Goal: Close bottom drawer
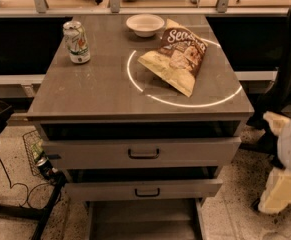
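Observation:
The cabinet has three light grey drawers. The top drawer [144,154] and the middle drawer [147,190] each show a black bar handle and stick out a little, with dark gaps above them. The bottom drawer [142,218] is pulled far open, its inside showing at the lower edge of the view, and its handle is not visible. My gripper [281,190] shows as white and cream parts at the right edge. It is low beside the cabinet's right side, level with the middle drawer, and touches nothing.
On the cabinet top [85,91] stand a soda can [77,42], a white bowl [145,24] and a chip bag [177,59]. A wire basket [35,151] and cables lie on the floor at left. A dark chair [290,69] stands at right.

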You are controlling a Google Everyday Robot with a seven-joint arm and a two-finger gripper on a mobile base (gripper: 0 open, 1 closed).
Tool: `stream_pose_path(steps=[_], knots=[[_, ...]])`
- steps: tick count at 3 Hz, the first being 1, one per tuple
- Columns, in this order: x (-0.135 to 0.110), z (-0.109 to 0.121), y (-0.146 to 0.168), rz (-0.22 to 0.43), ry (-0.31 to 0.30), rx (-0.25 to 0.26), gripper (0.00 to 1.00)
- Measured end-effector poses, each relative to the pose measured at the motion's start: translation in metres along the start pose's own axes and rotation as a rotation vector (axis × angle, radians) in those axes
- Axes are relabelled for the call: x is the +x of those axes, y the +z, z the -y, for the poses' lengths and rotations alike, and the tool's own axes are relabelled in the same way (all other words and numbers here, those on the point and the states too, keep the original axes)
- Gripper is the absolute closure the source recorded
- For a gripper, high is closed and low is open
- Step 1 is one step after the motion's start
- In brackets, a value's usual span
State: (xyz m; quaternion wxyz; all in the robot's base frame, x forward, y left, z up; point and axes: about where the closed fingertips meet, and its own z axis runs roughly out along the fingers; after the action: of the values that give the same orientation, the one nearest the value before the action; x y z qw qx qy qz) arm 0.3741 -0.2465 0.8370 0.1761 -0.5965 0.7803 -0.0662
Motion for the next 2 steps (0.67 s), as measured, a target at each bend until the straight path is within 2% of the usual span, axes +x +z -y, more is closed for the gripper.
stream_pose_path(steps=[2], knots=[[0.055, -0.101, 0.085, -0.133, 0.021, -0.109, 0.00]])
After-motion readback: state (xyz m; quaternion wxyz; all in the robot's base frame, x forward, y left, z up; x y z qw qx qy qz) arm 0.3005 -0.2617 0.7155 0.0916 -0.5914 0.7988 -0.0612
